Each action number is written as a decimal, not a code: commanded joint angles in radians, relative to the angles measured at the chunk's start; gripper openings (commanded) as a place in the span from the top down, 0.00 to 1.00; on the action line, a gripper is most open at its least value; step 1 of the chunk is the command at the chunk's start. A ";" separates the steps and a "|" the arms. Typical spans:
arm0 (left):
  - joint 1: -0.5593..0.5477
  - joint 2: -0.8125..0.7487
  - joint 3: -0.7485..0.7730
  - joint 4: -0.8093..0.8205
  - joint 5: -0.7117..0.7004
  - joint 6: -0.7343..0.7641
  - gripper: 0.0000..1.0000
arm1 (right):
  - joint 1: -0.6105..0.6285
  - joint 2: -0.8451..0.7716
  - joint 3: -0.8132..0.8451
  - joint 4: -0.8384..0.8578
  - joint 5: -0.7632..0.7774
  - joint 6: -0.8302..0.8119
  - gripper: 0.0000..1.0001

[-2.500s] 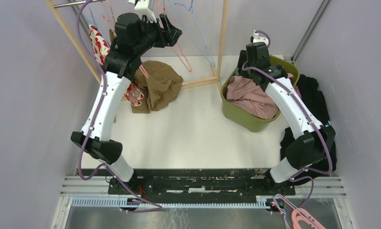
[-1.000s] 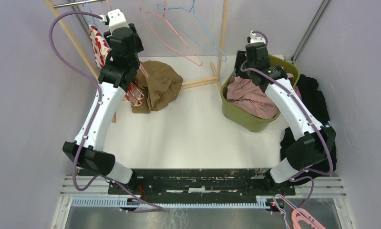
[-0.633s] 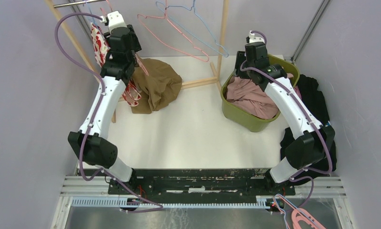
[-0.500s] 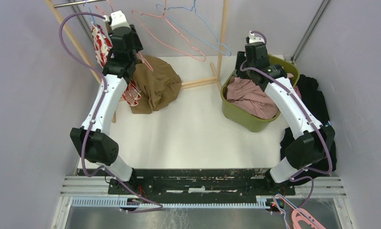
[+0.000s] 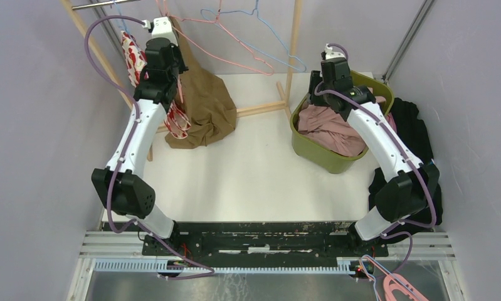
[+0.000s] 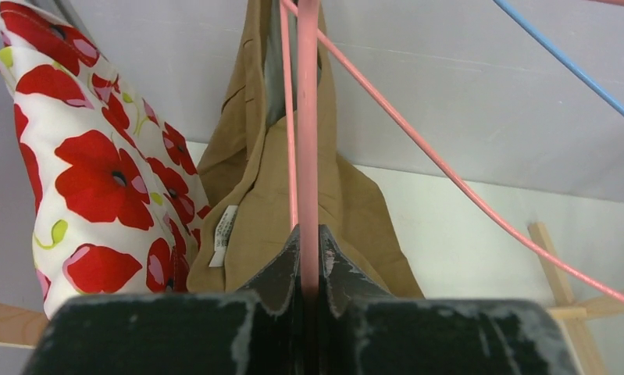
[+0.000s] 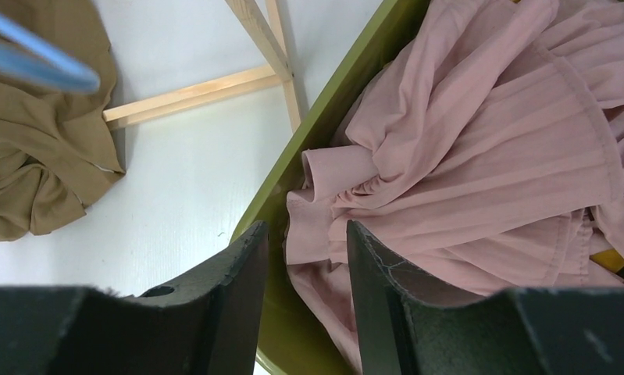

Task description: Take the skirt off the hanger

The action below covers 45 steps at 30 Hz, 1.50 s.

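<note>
The wooden rack [image 5: 292,56] takes up the back left of the table [image 5: 254,182], and the hanging clothes are crammed in there. The green basket [image 5: 313,155] sits off to the right with pink cloth in it.

The brown skirt [image 5: 204,106] is not off yet. Its top is draped over the pink hanger [image 6: 308,117] up at the rail, and its bottom is piled on the table. A poppy-print cloth [image 6: 98,172] hangs right beside it, touching or nearly so.

The left gripper [image 6: 308,234] is clamped tight on the pink hanger's wire, with no gap showing. The right gripper [image 7: 304,234] is partly spread over the basket's edge, holding nothing and well away from the skirt.

What worries me:
- Nothing has hold of the skirt itself, so moving the hanger probably just drags the fabric along instead of sliding it free.
- That wire is thin, so it could twist or slip in the jaws once the skirt's weight pulls sideways.
- The blue hanger [image 6: 566,62] and another pink one cross close by and look easy to hook.
- The poppy cloth could get snagged and come down too.
</note>
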 commanded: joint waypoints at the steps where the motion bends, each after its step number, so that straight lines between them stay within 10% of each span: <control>1: 0.002 -0.088 -0.009 0.075 0.082 0.099 0.97 | 0.005 0.012 -0.010 0.053 -0.028 0.009 0.53; 13: 0.001 -0.153 -0.093 0.376 -0.027 0.172 0.97 | 0.005 0.044 -0.043 0.062 -0.060 0.010 0.53; 45: 0.021 -0.238 -0.294 0.474 -0.106 0.142 0.97 | 0.004 0.055 -0.054 0.052 -0.073 0.003 0.54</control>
